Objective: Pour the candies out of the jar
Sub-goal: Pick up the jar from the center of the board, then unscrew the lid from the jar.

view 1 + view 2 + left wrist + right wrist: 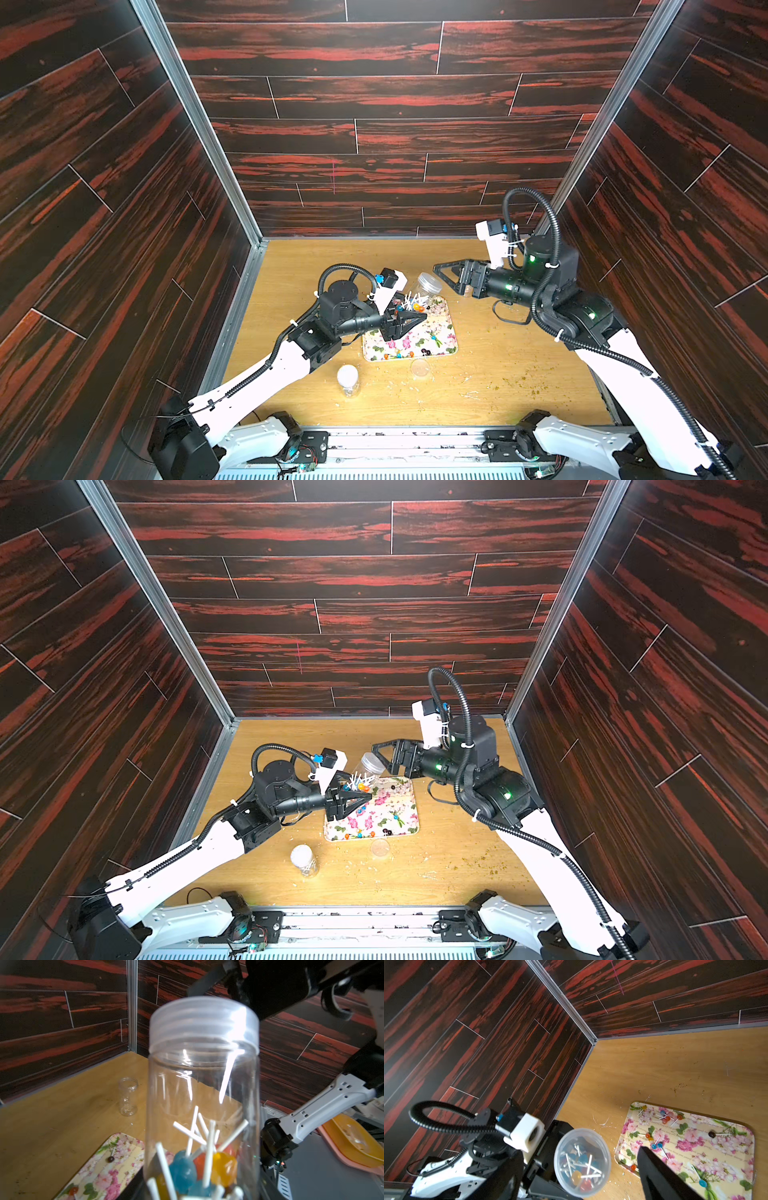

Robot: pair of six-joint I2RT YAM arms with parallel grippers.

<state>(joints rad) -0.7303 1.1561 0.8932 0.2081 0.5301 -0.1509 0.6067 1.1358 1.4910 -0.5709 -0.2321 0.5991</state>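
Close to the near edge of the table (519, 374), toward its left corner, a small spare jar (348, 380) stands alone. A round clear piece (419, 369), lid or cup I cannot tell, lies just beside the near edge of the tray (451, 328). A few loose candies (664, 1119) on white sticks lie on the tray.

Over the tray's far edge the left gripper (415, 320) is clamped on the base end of the jar (203, 1088). The jar is tilted, with its lid (430, 283) pointing up and toward the far right corner. Most of the candies (184, 1169) sit heaped at the jar's low end with their sticks crossed. Farthest back, the right gripper (440, 271) hangs just beside the lid with its jaws apart, holding nothing.

The lid looks screwed on, so nothing can pour until it is off. Twisting it may turn the smooth jar inside the left grip, which only holds the base end, and the jar may then slip or swing. The mouth hangs near the tray's far edge, so once the lid is off, candies may drop onto the bare table. The tray's rim is low and the candies are round, so they may bounce or roll out. The tangled sticks may also jam across the mouth. The two grippers work close together and could knock each other.

The jar and lid carry no label. Faint script runs among the tray's printed flowers, too small to read. I can read nothing on the arms.
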